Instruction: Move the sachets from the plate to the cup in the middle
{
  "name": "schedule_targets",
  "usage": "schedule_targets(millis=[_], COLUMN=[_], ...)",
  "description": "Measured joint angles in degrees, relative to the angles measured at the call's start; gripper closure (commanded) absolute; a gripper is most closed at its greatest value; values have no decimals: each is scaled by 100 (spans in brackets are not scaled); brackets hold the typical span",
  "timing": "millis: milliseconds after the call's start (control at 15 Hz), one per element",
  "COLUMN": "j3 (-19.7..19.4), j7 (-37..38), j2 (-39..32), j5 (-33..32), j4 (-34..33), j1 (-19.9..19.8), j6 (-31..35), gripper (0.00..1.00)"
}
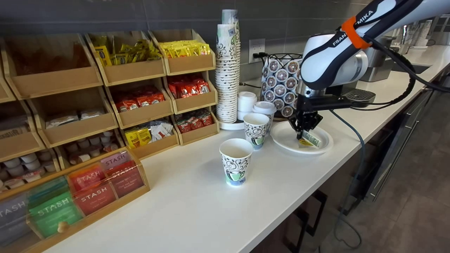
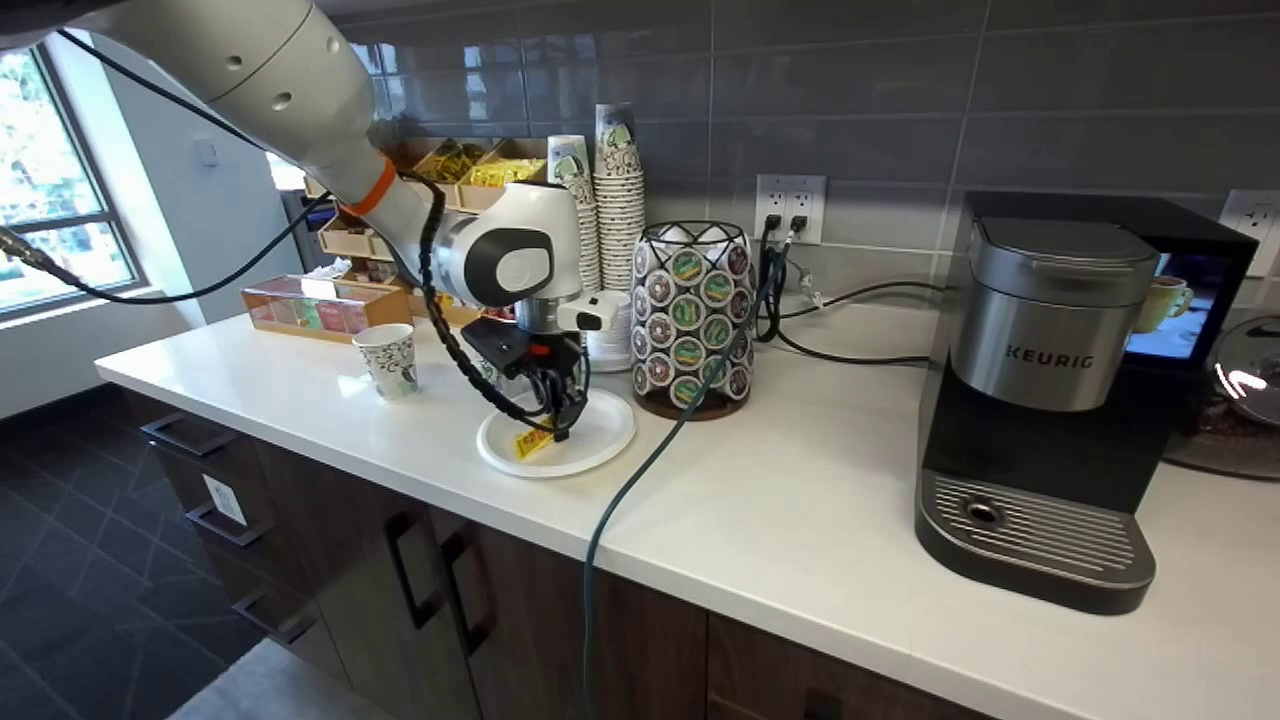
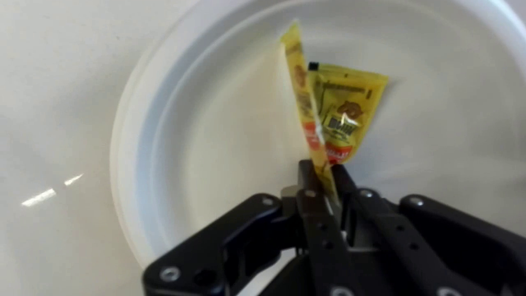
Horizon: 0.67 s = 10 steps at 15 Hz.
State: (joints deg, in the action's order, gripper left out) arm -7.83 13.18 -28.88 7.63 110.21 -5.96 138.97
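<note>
The white plate (image 1: 325, 147) lies on the counter; it also shows in the wrist view (image 3: 135, 164). My gripper (image 3: 322, 167) points down over the plate, its fingertips closed around one end of a yellow sachet (image 3: 302, 88) that stands on edge. Another yellow sachet (image 3: 345, 111) lies on the plate right beside it, partly covered by the held one. The gripper (image 1: 300, 135) and a sachet (image 1: 314, 138) also show in an exterior view. Open paper cups stand beside the plate: one nearer the front (image 1: 236, 161), one behind it (image 1: 256, 131).
A lidded cup (image 1: 265, 109) and a tall cup stack (image 1: 227, 77) stand behind. A pod carousel (image 2: 692, 320) is close behind the plate. Wooden rack bins (image 1: 140, 77) and a tea box (image 1: 98, 189) line the wall. A coffee maker (image 2: 1040, 400) and a cable (image 2: 640, 470) are nearby.
</note>
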Motion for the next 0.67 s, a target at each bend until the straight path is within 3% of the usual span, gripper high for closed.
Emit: schedule_targets(millis=[667], j3=[-76], j7=[35], j2=[271], j5=[0], j4=[120], j1=[-1], j6=[8], gripper=[100])
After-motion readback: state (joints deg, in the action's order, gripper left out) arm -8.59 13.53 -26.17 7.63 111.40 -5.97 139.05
